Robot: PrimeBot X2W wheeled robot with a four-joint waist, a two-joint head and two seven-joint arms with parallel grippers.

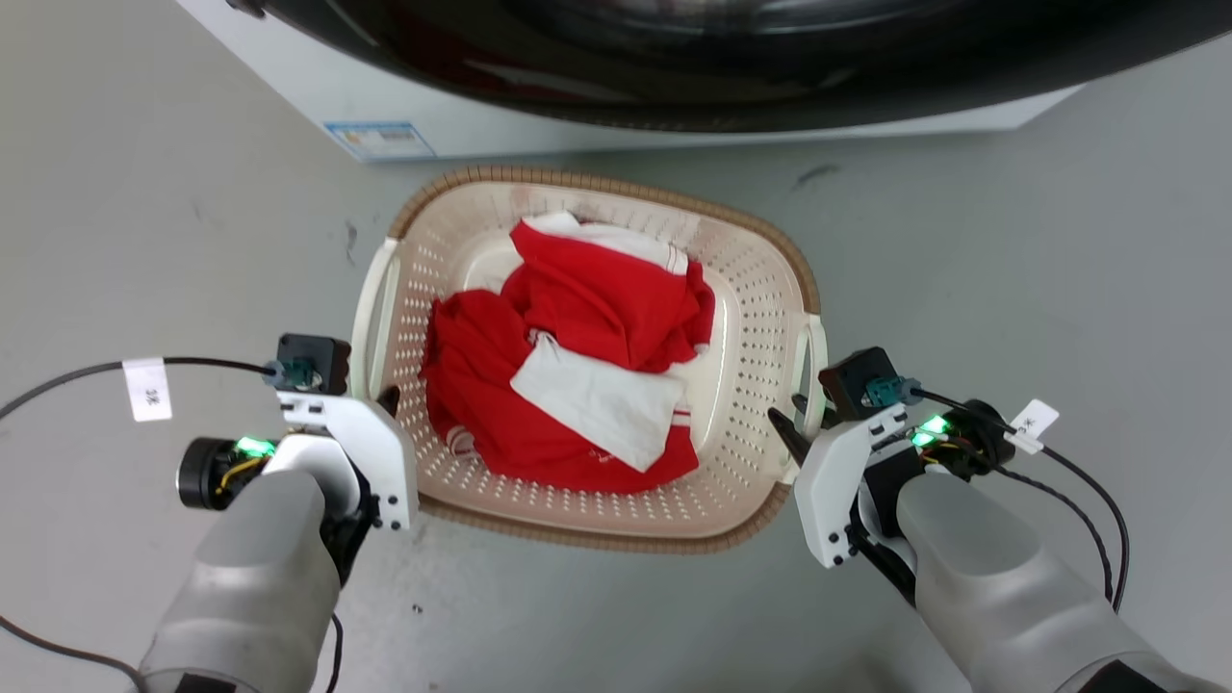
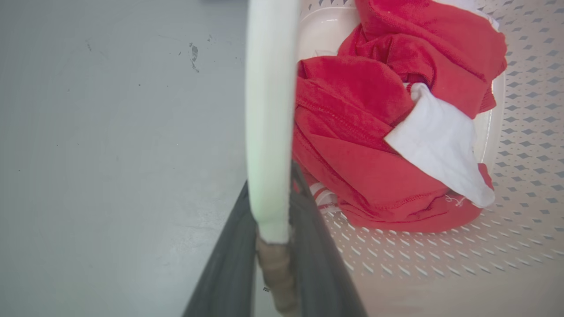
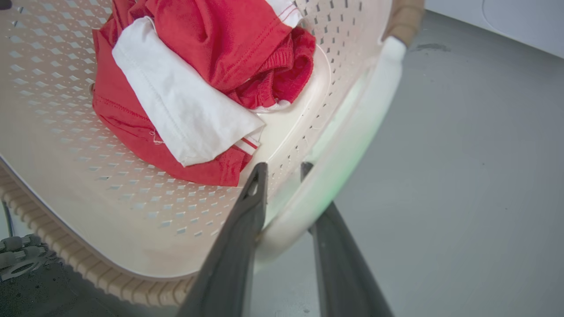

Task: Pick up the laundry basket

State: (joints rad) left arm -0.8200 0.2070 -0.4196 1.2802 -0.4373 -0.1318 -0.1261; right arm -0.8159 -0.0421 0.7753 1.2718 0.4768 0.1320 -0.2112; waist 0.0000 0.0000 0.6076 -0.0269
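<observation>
The laundry basket (image 1: pixel 760 318) is being lifted off the grey floor (image 1: pixel 1011 241) just before a washing machine (image 1: pixel 674 58), with red and white clothes (image 1: pixel 577 308) heaped inside. The left claw (image 2: pixel 269 176) is narrowed onto the basket's white left handle (image 2: pixel 269 110), a finger pressed on each side. The right claw (image 3: pixel 284 166) likewise grips the white right handle (image 3: pixel 352 145), which runs between its two dark fingers.

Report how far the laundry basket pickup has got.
Done: both arms are at the laundry basket, and the left gripper has its fingers clamped on the left handle. In hand: the right gripper straddles the right handle, grip firmness unclear. Left: the rest of the lift, now under way.
</observation>
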